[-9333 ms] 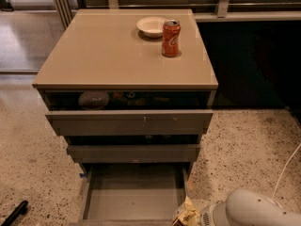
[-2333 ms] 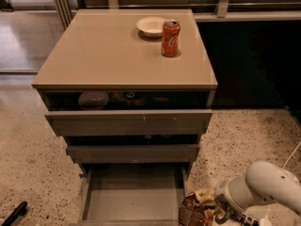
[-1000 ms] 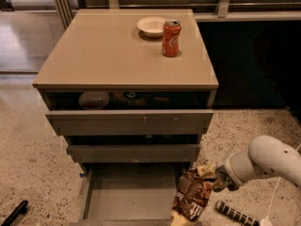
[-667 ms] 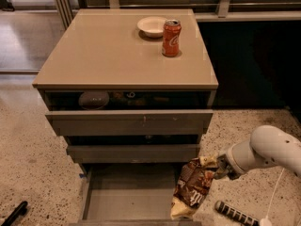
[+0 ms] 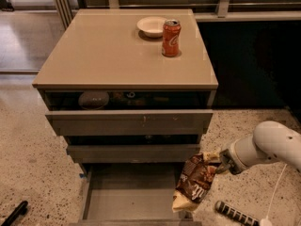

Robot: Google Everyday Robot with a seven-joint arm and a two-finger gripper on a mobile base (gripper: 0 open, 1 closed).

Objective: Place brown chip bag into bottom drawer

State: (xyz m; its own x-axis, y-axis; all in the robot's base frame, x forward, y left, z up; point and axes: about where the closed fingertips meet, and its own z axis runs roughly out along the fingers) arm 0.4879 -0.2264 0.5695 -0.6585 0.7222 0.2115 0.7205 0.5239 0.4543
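Cabinet (image 5: 117,55) fills centre. Bottom drawer (image 5: 131,199) open at 6 o'clock, grey floor showing. White arm (image 5: 273,147) comes in from 3 o'clock. Brown chip bag (image 5: 195,180) hangs tilted over the drawer's right wall, at the drawer's 3 o'clock, cream end down. Gripper (image 5: 221,161) at 4 o'clock, clamped on the bag's top end. Soda can (image 5: 171,37) at the cabinet top's 3 o'clock, bowl (image 5: 151,26) just beside.

The hand (image 5: 219,163), gripping the brown chip bag (image 5: 195,179), hangs beside the bottom drawer (image 5: 131,192), whose floor lies unobstructed.
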